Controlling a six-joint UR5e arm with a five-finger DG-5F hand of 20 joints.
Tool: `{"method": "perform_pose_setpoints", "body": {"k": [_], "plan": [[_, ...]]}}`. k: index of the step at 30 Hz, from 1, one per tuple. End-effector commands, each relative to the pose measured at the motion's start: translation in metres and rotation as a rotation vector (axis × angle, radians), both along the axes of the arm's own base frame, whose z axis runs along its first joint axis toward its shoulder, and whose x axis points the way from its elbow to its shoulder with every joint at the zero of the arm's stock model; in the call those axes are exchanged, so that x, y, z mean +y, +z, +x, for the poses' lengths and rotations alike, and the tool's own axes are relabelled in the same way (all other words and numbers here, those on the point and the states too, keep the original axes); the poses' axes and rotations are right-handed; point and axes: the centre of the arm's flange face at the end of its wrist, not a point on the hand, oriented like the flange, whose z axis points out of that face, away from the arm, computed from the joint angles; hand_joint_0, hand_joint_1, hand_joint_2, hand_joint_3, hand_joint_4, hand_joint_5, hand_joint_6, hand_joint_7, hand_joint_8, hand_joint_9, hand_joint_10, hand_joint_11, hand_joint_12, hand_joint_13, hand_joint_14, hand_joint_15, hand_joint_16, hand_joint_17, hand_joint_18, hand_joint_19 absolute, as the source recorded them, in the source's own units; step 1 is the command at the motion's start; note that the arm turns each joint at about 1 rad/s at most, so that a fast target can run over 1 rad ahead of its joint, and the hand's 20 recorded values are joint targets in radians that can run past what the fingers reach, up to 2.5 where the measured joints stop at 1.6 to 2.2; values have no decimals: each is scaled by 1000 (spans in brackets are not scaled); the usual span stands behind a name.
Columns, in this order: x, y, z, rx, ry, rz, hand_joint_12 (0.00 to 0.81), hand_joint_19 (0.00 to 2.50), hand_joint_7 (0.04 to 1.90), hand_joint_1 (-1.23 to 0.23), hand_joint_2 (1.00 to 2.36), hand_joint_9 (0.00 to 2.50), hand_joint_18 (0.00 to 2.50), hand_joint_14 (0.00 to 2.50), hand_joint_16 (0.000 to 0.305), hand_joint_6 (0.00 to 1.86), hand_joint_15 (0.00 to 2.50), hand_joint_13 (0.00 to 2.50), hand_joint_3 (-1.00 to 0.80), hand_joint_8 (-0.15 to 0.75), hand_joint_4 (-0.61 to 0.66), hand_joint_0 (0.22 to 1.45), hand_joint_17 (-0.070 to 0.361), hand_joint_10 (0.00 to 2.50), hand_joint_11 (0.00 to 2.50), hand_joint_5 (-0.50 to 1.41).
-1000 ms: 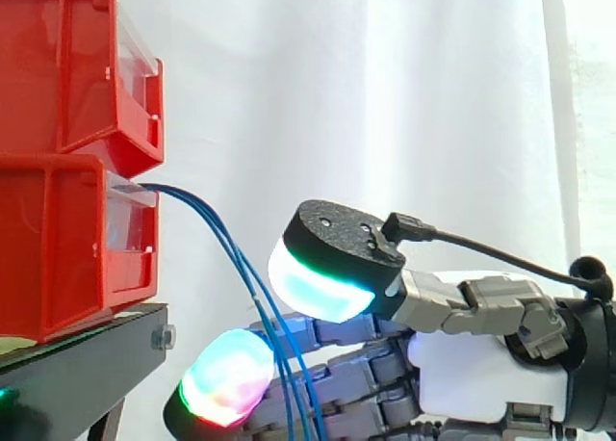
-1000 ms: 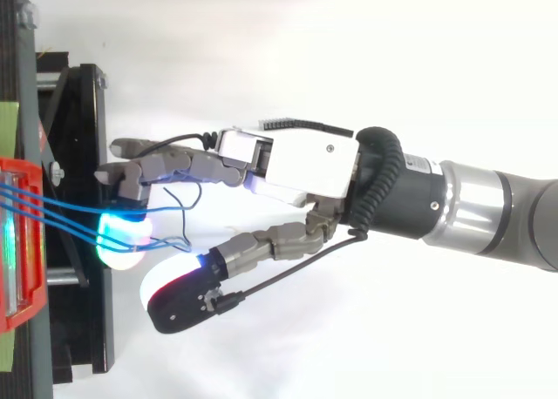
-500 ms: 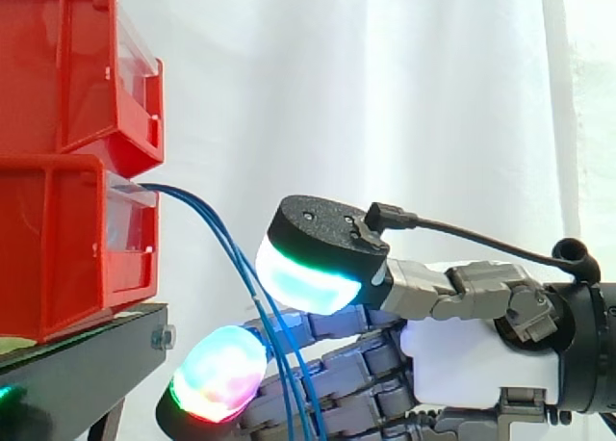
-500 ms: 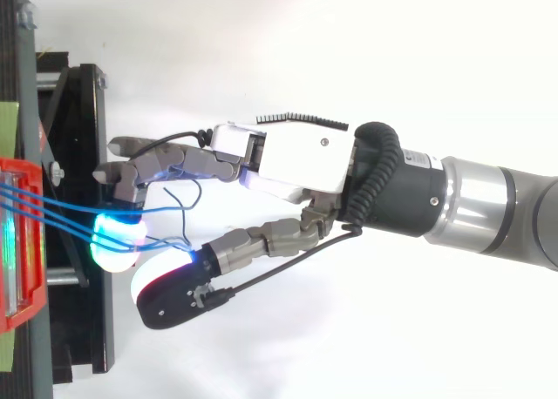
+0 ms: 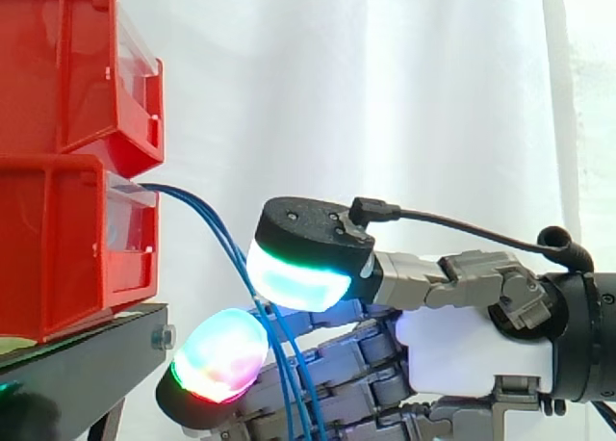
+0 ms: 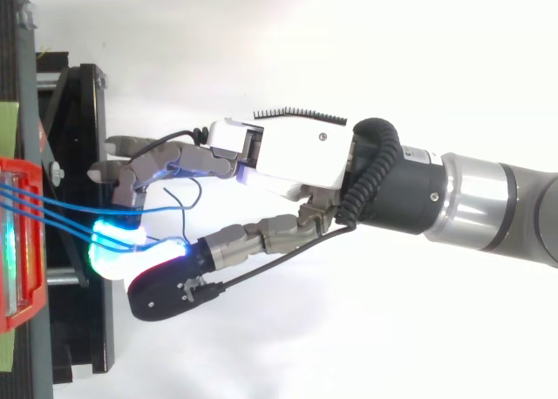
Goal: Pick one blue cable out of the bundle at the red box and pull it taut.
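Several thin blue cables (image 5: pixel 210 221) leave the front of the lower red box (image 5: pixel 58 248) and droop down to the right. In the top view they run from the box (image 6: pixel 17 242) to the fingertips (image 6: pixel 113 246) of my hand (image 6: pixel 296 155). The hand reaches in from the right with its fingers bent, below and right of the box. Its thumb pad (image 5: pixel 298 272) hangs just above the glowing fingertip (image 5: pixel 217 354), and the cables pass down through the gap between them. I see no cable pinched.
A second red bin (image 5: pixel 67 65) is stacked on the lower one. Both rest on a black stand (image 5: pixel 87 359) whose edge lies close under the fingertips. A white curtain hangs behind.
The hand has crept left toward the box. Its thumb has swung in closer to the fingertips, narrowing the gap around the cables.
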Motion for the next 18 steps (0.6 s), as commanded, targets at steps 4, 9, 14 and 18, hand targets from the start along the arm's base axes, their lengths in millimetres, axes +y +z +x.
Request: {"method": "perform_pose_setpoints", "body": {"k": [4,9,14,18], "plan": [[-3,4,2,-6,6,7,345,30,860,-672,1003,284,0,3,60,729,86,89,-449,265,230,548,136,1,49,-161],[-7,2,1,-3,11,6,347,28,903,-662,1003,289,0,2,60,699,90,89,-441,268,229,543,136,0,58,-154],[-14,2,1,-1,1,6,346,30,931,-653,1005,293,0,2,60,691,87,89,-419,267,224,551,135,0,51,-151],[-19,2,1,-1,7,5,344,37,930,-651,1006,297,0,4,60,691,86,87,-402,267,217,562,134,0,60,-148]]}}
